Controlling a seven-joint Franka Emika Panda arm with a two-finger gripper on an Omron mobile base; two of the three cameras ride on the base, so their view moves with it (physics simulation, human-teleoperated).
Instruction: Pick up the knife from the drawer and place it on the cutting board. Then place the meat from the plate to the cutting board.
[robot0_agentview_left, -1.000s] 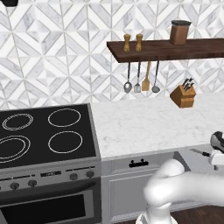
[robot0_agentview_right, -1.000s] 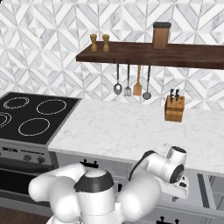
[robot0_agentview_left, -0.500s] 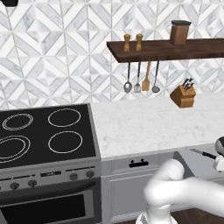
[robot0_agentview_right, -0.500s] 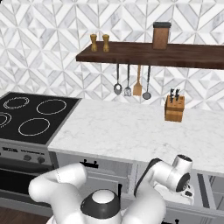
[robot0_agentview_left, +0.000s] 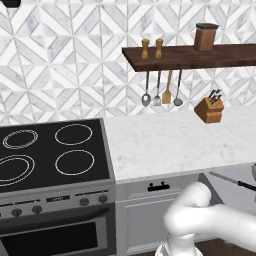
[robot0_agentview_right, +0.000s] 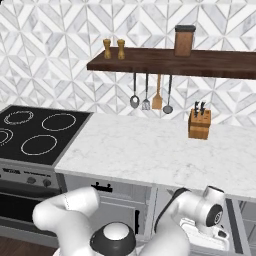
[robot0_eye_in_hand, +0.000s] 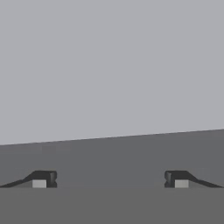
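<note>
The knife (robot0_agentview_left: 227, 178), a slim silver blade with a black handle, lies in the open drawer (robot0_agentview_left: 227, 197) at the right edge of the left base view. In the right base view my arm bends down below the counter edge into that drawer (robot0_agentview_right: 239, 231). Seen from the hand view, my gripper (robot0_eye_in_hand: 110, 180) is open, fingertips (robot0_eye_in_hand: 43, 179) wide apart with nothing between them, facing the plain grey inside of the drawer. The knife is not in the hand view. The cutting board, the plate and the meat are out of view.
A black stove (robot0_agentview_left: 50, 155) sits left of the marble counter (robot0_agentview_left: 170, 140). A wooden knife block (robot0_agentview_left: 209, 109) stands at the counter's back right, under a dark shelf (robot0_agentview_left: 190, 54) with hanging utensils. A closed drawer front with a black bar handle (robot0_agentview_left: 160, 187) is left of the open drawer.
My hand has sunk lower and a little to the right, going down into the open drawer. The knife and everything on the counter have stayed put.
</note>
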